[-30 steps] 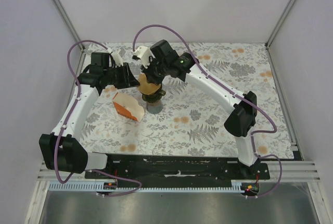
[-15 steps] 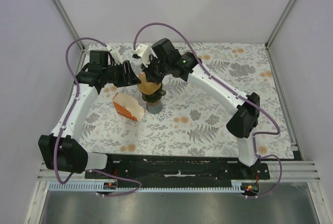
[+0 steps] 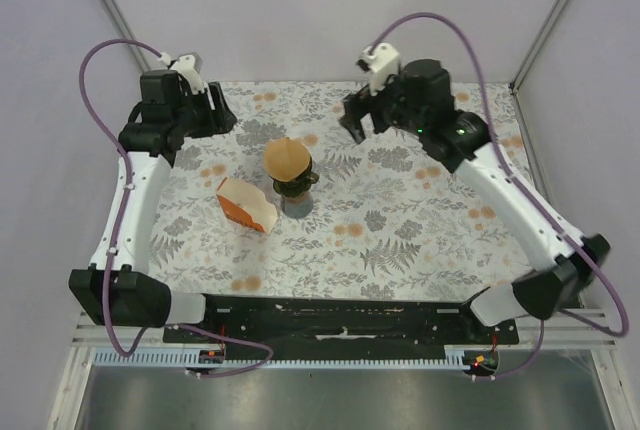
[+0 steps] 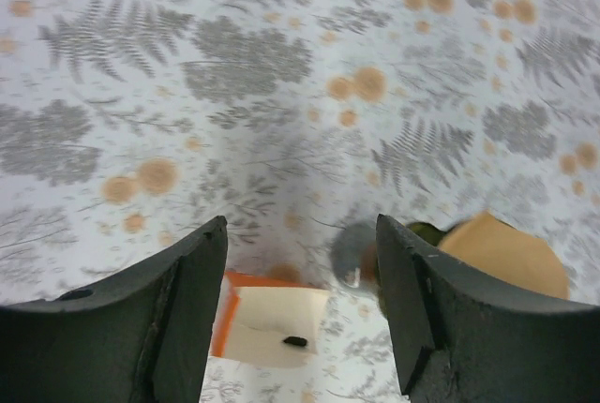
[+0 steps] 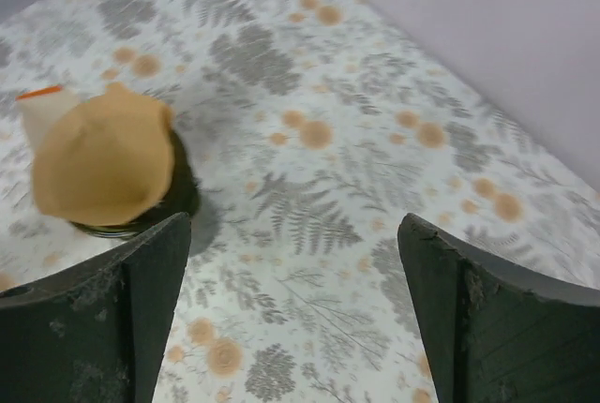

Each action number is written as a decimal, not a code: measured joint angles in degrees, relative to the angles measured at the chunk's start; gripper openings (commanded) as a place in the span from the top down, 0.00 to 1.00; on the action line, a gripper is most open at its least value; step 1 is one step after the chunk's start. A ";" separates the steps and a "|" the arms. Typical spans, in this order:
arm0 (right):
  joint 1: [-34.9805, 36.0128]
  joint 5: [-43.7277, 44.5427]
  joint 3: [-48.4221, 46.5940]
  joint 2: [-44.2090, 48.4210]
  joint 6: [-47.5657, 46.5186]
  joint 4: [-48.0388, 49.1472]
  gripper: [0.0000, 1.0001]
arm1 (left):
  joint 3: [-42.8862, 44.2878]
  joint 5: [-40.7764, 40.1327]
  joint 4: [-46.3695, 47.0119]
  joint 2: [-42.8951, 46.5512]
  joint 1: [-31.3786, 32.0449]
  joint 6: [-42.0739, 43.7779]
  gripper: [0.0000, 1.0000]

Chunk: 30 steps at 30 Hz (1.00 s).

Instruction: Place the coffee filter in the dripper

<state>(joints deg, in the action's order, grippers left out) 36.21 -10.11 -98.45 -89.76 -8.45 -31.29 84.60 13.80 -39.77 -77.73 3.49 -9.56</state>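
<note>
Nearest you, the orange and white carton (image 3: pixel 246 204) lies on its side just left of the dripper (image 3: pixel 293 188). It is no part of the job, so route nothing over it.

Just beyond it, the coffee filter (image 3: pixel 286 158) sits in the mouth of the dripper, its tan paper rising above the rim and hiding most of the cup. I judge the placing all but done, and what is left is to check the seating. The wrist views are soft there, so the filter may be leaning to one side rather than sitting square. I cannot tell which.

If it needs a nudge, go in with one arm only. Come down from above, press lightly on the paper's upper edge and don't pinch it. The dripper is small and looks easy to tip, and thin paper creases.

Farther back, the left gripper (image 3: pixel 215 110) and the right gripper (image 3: pixel 358 120) hang well apart from the dripper on either side. The jaws of each are spread wide and hold nothing.

The desk (image 3: pixel 420 240) has a pale cover printed with grey ferns and orange dots, which could mask the tan paper if it slips off. Behind it are plain lilac walls (image 3: pixel 330 10) and slim metal frame posts (image 3: pixel 110 0) at the corners.
</note>
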 measured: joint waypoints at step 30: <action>-26.69 26.91 50.45 17.79 19.58 23.08 0.02 | -39.15 -16.28 33.94 4.61 -13.40 2.45 0.28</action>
<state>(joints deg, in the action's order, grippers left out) 9.52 16.80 -48.01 -71.96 11.14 -8.21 45.45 -2.48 -5.82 -73.12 -9.91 -7.11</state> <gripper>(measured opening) 0.981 0.714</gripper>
